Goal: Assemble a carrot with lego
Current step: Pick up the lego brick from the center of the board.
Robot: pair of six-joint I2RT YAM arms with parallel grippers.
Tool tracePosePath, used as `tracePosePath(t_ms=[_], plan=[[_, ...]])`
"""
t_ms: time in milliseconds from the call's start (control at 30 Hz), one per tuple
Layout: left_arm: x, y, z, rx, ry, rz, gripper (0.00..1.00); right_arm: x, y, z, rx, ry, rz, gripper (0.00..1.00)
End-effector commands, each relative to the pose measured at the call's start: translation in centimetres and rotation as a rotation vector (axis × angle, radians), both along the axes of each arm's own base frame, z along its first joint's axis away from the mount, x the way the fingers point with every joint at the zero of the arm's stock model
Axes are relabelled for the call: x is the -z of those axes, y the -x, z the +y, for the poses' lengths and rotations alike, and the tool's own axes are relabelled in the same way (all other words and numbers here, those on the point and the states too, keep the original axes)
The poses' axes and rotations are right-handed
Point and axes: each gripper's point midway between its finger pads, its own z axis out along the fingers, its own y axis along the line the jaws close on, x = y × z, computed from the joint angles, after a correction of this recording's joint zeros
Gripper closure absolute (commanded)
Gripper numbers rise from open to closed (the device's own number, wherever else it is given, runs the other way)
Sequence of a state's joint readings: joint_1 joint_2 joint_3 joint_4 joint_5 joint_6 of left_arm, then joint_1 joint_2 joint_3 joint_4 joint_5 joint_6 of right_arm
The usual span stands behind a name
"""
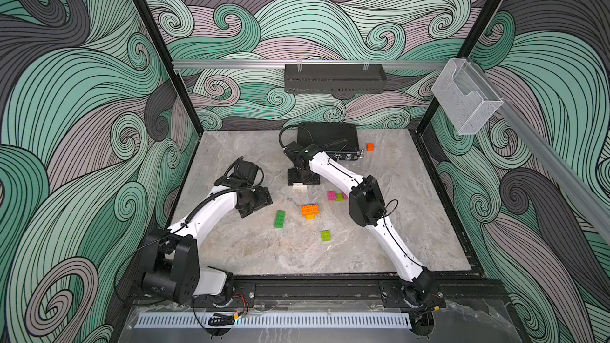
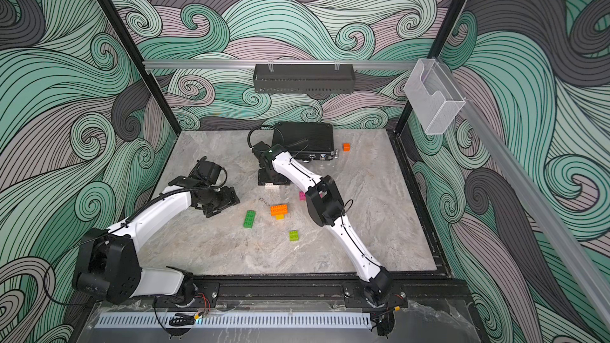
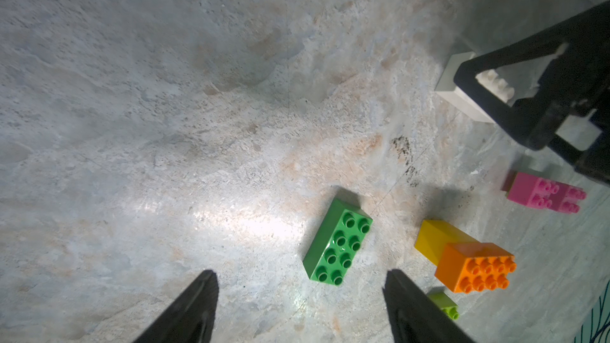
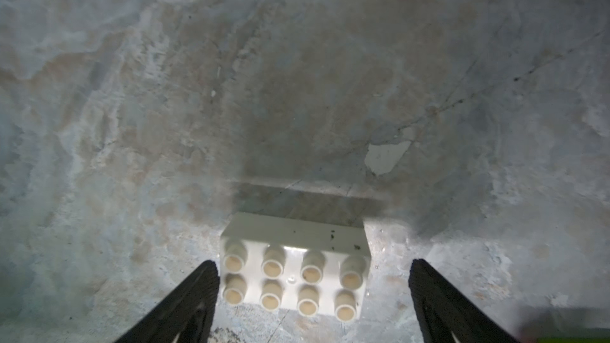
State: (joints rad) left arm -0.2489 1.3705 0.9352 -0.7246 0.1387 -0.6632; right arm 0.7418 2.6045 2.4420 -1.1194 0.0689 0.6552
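Of the carrot, an orange brick (image 1: 309, 209) stands joined on a yellow one (image 3: 435, 240) mid-table. Loose lego lies around it: a dark green brick (image 1: 280, 218), a lime brick (image 1: 326, 235), and a pink one (image 1: 332, 196) beside another lime (image 1: 340, 196). A white brick (image 4: 293, 259) lies studs-up between the fingers of my right gripper (image 4: 313, 262), which is open and low over it; one finger is close to the brick's end, the other stands apart. My left gripper (image 3: 301, 275) hangs open and empty, with the dark green brick (image 3: 338, 240) just ahead of it.
A flat black case (image 1: 326, 140) lies at the back of the table, with a small plain orange cube (image 1: 370, 147) to its right. My right forearm crosses above the pink and lime group. A black shelf (image 1: 335, 77) and a clear holder (image 1: 465, 100) hang on the walls.
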Motion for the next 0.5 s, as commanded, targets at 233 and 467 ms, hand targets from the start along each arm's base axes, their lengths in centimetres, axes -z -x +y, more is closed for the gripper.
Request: tracePosePath(t_ms=[233, 467], plan=[[0.3, 0.3, 0.3, -0.002, -0.005, 0.021, 0.20, 1.1, 0.1, 0.1, 0.019, 0.004, 0.025, 0.19], [0.4, 0.3, 0.2, -0.002, -0.002, 0.023, 0.20, 1.5, 0.4, 0.0, 0.017, 0.010, 0.036, 0.28]])
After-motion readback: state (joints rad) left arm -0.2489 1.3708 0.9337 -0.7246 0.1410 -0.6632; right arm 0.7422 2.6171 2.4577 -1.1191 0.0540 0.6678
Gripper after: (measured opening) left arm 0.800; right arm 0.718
